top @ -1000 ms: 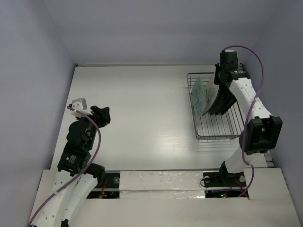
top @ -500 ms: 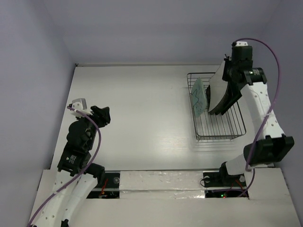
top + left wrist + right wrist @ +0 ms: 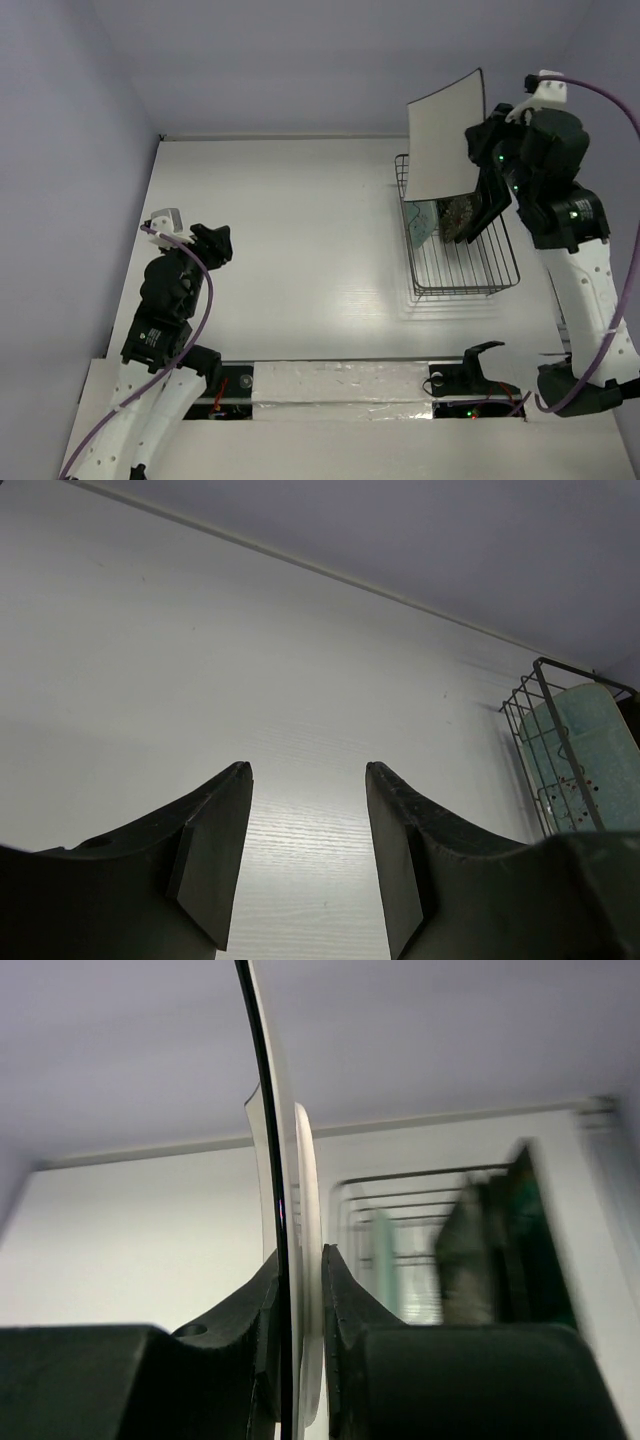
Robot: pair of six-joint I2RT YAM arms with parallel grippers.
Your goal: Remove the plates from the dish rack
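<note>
My right gripper (image 3: 483,168) is shut on the right edge of a white square plate (image 3: 445,138) and holds it upright in the air above the far end of the dish rack (image 3: 465,268). In the right wrist view the plate (image 3: 297,1150) stands edge-on between the fingers of the gripper (image 3: 300,1257). Standing in the rack are a pale mint-green plate (image 3: 420,222), a black flowered plate (image 3: 462,214) and a dark plate (image 3: 490,205) behind it. My left gripper (image 3: 215,243) hangs open and empty over the table's left side, far from the rack.
The wire rack (image 3: 527,695) with the mint plate (image 3: 590,750) shows at the right edge of the left wrist view. The rack sits near the right wall. White tabletop (image 3: 290,230) stretches between the two arms.
My right arm has lifted the white plate up out of the rack, from among the other plates to well above them. The left arm has not moved.
</note>
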